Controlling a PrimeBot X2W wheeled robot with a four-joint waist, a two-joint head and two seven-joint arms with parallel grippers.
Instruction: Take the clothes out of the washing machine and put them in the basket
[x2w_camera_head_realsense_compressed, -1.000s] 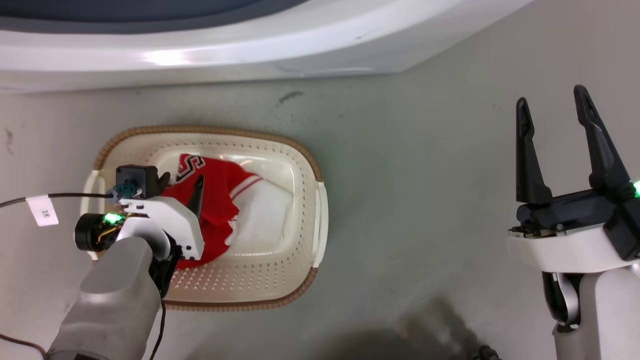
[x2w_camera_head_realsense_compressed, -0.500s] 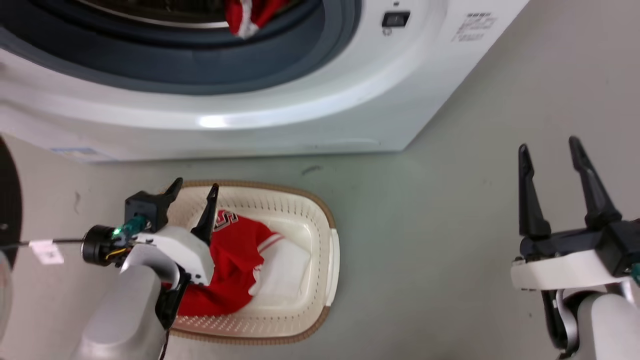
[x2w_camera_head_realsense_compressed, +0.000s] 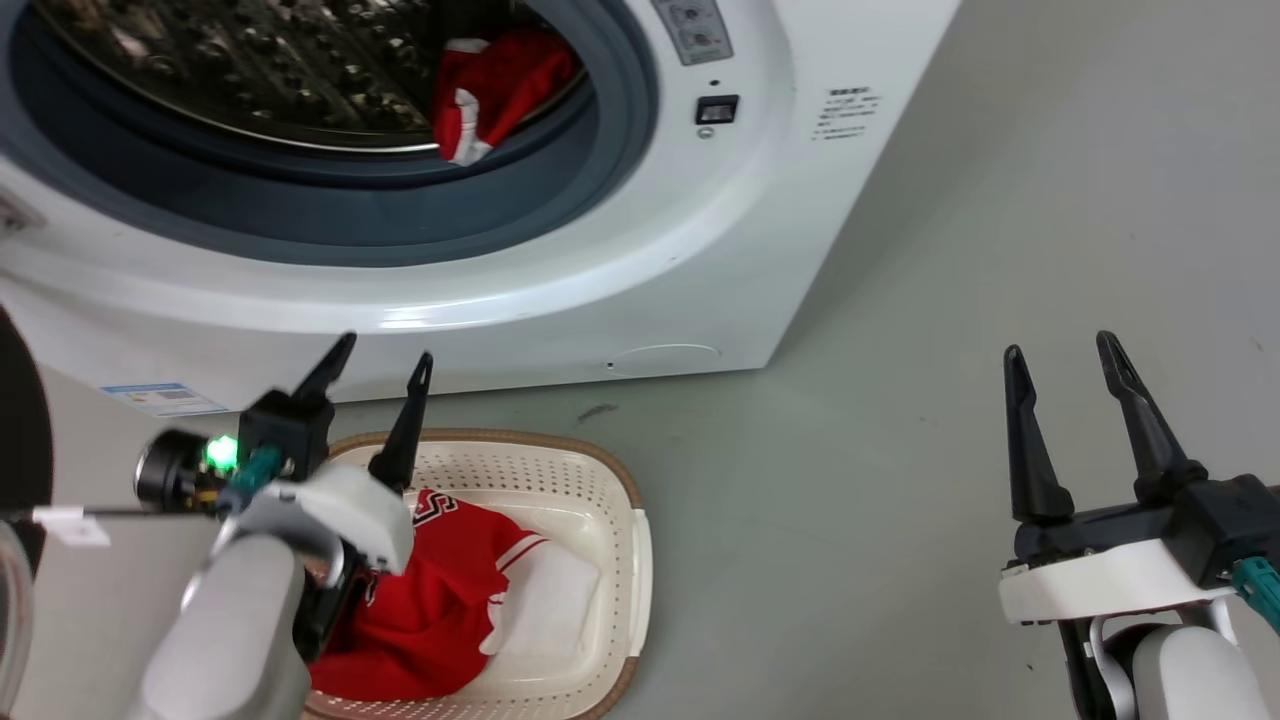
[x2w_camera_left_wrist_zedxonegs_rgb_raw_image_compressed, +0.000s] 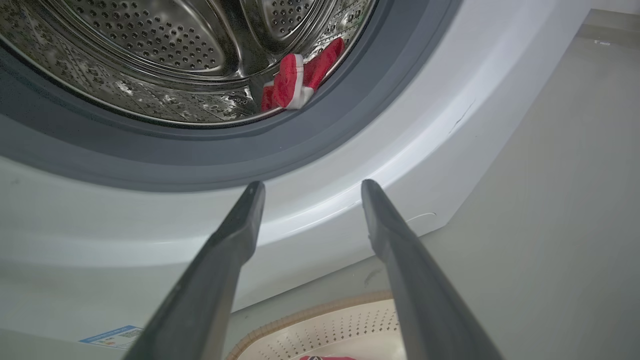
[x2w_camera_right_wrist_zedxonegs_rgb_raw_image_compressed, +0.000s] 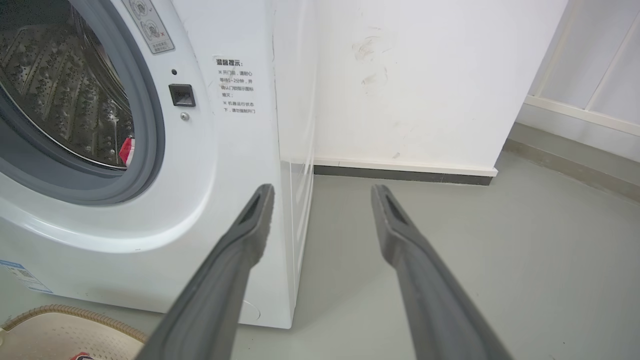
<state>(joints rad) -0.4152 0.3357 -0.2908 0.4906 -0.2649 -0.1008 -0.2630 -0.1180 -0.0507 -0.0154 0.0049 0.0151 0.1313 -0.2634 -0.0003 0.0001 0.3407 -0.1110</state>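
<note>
A red jersey (x2w_camera_head_realsense_compressed: 440, 610) with white trim lies in the cream basket (x2w_camera_head_realsense_compressed: 620, 560) on the floor in front of the washing machine (x2w_camera_head_realsense_compressed: 640, 260). Another red garment (x2w_camera_head_realsense_compressed: 495, 85) rests at the drum's lower right lip, and it shows as a red garment (x2w_camera_left_wrist_zedxonegs_rgb_raw_image_compressed: 295, 75) in the left wrist view and a red sliver (x2w_camera_right_wrist_zedxonegs_rgb_raw_image_compressed: 126, 150) in the right wrist view. My left gripper (x2w_camera_head_realsense_compressed: 385, 365) hangs open and empty above the basket's far-left corner, fingers toward the machine's front; the left gripper (x2w_camera_left_wrist_zedxonegs_rgb_raw_image_compressed: 310, 187) holds nothing. My right gripper (x2w_camera_head_realsense_compressed: 1065, 345) stands open and empty over bare floor to the right; the right gripper (x2w_camera_right_wrist_zedxonegs_rgb_raw_image_compressed: 320, 187) points past the machine's right edge.
The black-framed door (x2w_camera_head_realsense_compressed: 20, 420) hangs open at the far left. A white wall (x2w_camera_right_wrist_zedxonegs_rgb_raw_image_compressed: 425, 75) with a dark baseboard runs behind the machine's right side. Grey floor (x2w_camera_head_realsense_compressed: 900, 400) spreads right of the basket.
The head camera has tilted up, bringing the drum and the garment inside into view. My left gripper has lifted off the jersey in the basket and now points at the machine's front.
</note>
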